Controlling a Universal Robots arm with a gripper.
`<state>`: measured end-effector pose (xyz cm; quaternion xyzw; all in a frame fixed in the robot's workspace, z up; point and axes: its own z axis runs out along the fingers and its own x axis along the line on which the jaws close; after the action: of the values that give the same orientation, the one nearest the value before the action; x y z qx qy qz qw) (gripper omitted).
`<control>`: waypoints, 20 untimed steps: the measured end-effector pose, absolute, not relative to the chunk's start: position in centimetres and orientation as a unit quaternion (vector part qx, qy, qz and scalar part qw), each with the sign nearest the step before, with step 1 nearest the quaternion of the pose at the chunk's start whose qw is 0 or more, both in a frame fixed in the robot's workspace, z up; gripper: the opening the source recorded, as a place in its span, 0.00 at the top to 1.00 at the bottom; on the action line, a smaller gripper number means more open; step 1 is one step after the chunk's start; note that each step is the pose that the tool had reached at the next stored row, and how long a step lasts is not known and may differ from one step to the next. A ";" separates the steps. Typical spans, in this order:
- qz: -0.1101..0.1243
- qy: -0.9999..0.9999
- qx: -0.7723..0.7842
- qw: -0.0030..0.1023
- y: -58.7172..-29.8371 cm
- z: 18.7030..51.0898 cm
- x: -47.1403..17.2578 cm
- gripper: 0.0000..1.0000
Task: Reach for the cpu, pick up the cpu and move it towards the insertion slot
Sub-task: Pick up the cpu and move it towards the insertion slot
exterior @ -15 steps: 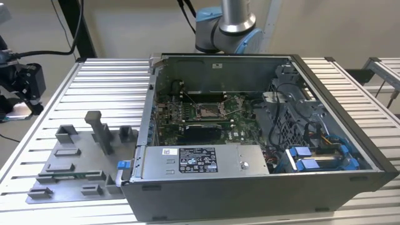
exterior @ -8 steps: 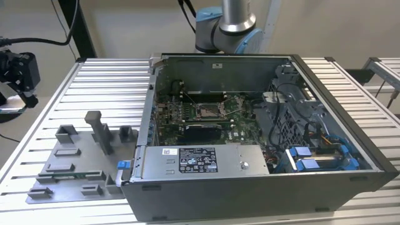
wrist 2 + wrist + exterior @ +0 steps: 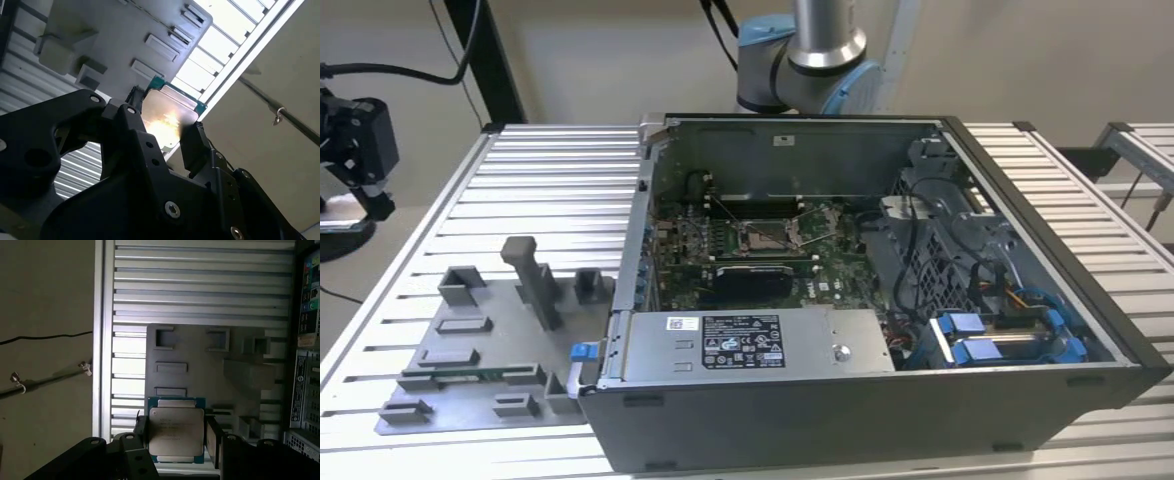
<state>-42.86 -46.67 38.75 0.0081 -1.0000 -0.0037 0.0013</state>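
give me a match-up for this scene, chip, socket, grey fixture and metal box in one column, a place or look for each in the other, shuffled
1 chip
2 socket
3 grey fixture
4 metal box

a silver frame with a dark centre
b white label on top
c held in the tool
d lying straight on the slatted table

Pairs: 1-c, 2-a, 3-d, 4-b

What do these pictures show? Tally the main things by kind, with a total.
Small flat silvery square cpu: 1
Black gripper, shut on it: 1
Square silver-framed insertion slot: 1
Flat grey plastic fixture: 1
Open dark computer case: 1
Total: 5
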 end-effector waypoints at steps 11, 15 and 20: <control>-0.004 -1.000 0.008 0.001 -46.7 38.8 -42.8 1.00; -0.004 -1.000 0.008 0.001 -46.7 38.8 -42.3 1.00; -0.004 -1.000 0.008 0.001 -46.7 38.8 -40.8 1.00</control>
<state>-40.75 -46.67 38.76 0.0081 -1.0000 -0.0037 0.0015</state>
